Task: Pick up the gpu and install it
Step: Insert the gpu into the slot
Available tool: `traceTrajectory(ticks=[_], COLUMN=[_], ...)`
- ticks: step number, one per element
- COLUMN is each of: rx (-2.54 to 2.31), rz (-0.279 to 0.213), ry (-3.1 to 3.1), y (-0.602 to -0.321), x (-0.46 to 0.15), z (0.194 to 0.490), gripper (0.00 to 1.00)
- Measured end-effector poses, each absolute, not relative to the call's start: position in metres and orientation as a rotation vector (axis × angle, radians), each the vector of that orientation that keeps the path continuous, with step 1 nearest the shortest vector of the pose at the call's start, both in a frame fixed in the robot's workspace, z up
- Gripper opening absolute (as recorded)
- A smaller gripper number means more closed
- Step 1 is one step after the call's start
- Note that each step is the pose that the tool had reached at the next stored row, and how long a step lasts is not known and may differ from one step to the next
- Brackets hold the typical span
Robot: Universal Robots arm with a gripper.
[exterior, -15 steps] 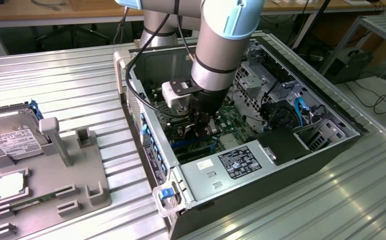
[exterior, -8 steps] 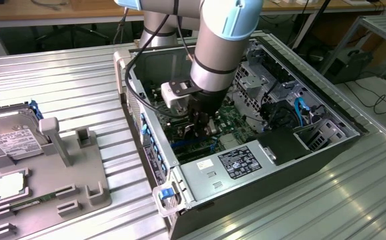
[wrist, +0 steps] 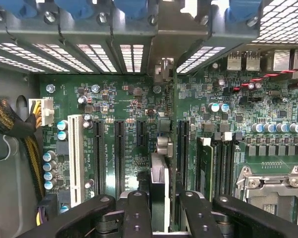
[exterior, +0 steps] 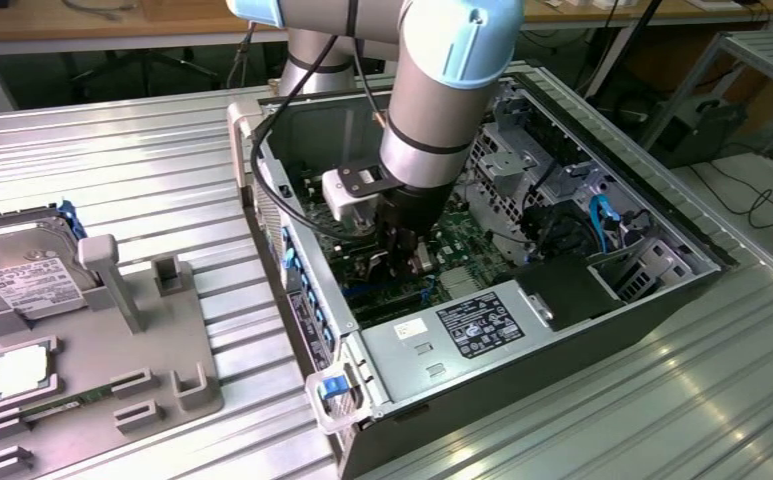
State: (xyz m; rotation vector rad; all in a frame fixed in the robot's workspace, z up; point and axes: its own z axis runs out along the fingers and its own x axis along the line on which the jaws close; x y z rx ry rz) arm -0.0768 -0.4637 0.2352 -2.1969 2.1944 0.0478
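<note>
The jaws (wrist: 159,218) stand partly closed, clamped on the gpu (wrist: 161,183), which shows in the wrist view edge-on as a thin upright card running straight out from between the two black fingers (wrist: 134,213) toward the motherboard (wrist: 129,124). In the exterior view the jaws (exterior: 406,255) are sunk deep into the open computer case (exterior: 520,340), which lies on its side on the ribbed metal surface (exterior: 119,180), with the arm (exterior: 440,110) coming down from above.

The relation that counts: the card sits directly beneath the jaws, its long axis in line with the black expansion slots (wrist: 119,153) and pointing at the slotted rear wall of the case (wrist: 89,54). I judge it to hang over or within the gap between two of those slots, close to the board; whether its edge has entered a slot cannot be told.

On the exterior view's left a grey fixture tray (exterior: 119,370) carries a hard drive (exterior: 26,275) and a small green memory stick (exterior: 53,405), well apart from the case.
</note>
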Motion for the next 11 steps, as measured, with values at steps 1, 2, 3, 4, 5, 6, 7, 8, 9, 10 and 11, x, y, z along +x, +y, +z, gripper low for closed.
traceTrajectory(ticks=[1,2,3,4,5,6,7,8,9,10,11], rx=[-2.197,-2.197,-2.197,-2.197,-2.197,-2.197,-2.197,-2.197,-2.197,-2.197,-2.197], rz=[0.048,0.048,0.048,0.048,0.048,0.048,0.048,0.048,0.048,0.048,0.048], ry=[2.195,2.195,2.194,2.194,2.194,2.194,2.194,2.194,2.194,2.194,2.195], y=[-0.4638,-0.4638,-0.4638,-0.4637,-0.4637,-0.4637,-0.4637,-0.4637,-0.4637,-0.4637,-0.4636], x=[-0.0768,-0.0768,-0.0767,-0.0767,-0.0767,-0.0767,-0.0767,-0.0767,-0.0767,-0.0767,-0.0767], z=[0.2349,0.2349,0.2349,0.2347,0.2347,0.2347,0.2347,0.2347,0.2344,0.2337,0.2323], gripper=[0.28,0.28,0.28,0.28,0.28,0.28,0.28,0.28,0.28,0.28,0.28])
